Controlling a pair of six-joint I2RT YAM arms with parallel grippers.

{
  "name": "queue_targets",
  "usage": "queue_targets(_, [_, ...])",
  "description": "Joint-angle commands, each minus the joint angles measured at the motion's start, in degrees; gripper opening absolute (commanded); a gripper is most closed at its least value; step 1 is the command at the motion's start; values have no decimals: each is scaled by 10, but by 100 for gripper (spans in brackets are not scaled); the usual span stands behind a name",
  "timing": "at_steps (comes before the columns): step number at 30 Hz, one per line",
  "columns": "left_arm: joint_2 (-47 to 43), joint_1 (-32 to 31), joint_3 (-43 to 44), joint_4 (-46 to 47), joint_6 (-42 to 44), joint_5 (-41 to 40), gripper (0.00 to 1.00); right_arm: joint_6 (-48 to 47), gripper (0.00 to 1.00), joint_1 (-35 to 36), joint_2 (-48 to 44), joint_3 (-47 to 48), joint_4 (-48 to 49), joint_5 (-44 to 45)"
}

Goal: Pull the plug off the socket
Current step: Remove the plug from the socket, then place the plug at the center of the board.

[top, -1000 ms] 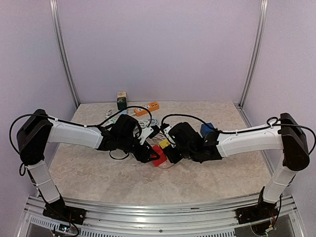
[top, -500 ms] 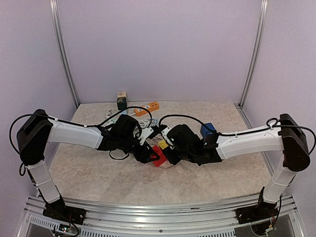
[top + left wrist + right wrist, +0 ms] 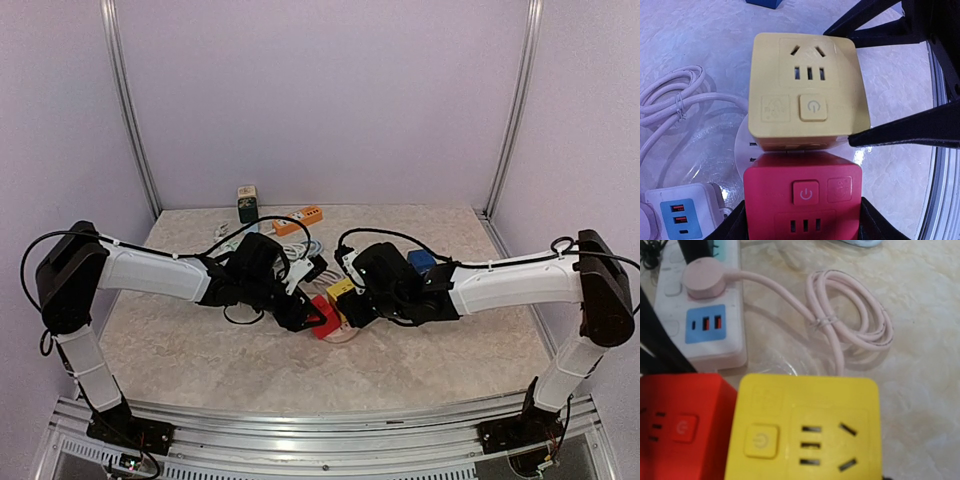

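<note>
A yellow cube socket [image 3: 340, 291] sits face to face against a red cube socket [image 3: 322, 318] at the table's middle. In the left wrist view the yellow cube [image 3: 807, 92] is just beyond the red cube [image 3: 802, 197], with only a thin seam between them. I cannot tell whether the prongs are still seated. My left gripper [image 3: 802, 222] is shut on the red cube, one finger on each side. My right gripper [image 3: 356, 303] is shut on the yellow cube [image 3: 807, 430]; its black fingers [image 3: 900, 132] clamp the cube's sides. The red cube [image 3: 682, 427] also shows at the left of the right wrist view.
A white power strip [image 3: 700, 320] with a pink round plug [image 3: 705, 277] and a coiled pink cable [image 3: 850, 315] lies just behind the cubes. A blue cube [image 3: 420, 261], an orange power strip [image 3: 300, 218] and a small green box [image 3: 247, 203] stand farther back.
My right arm has shifted a little to the right and back, and the yellow cube has moved slightly with it. The left arm and the red cube have stayed almost still.
</note>
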Motion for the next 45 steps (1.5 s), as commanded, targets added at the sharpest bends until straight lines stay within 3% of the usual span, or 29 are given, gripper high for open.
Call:
queue_targets(1, [36, 7, -12, -66, -4, -49, 16, 26, 0, 9, -65, 11, 92, -24])
queue_targets(14, [38, 8, -4, -69, -5, -42, 14, -114, 0, 94, -32, 26, 94, 75])
queue_targets(27, [31, 8, -11, -66, -8, -56, 14, -69, 0, 90, -29, 48, 46, 150])
queue_targets(37, [6, 14, -33, -53, -14, -67, 15, -3, 0, 44, -90, 30, -8, 193])
queue_targets(45, [-15, 14, -39, -43, -14, -55, 16, 79, 0, -84, -145, -26, -91, 148])
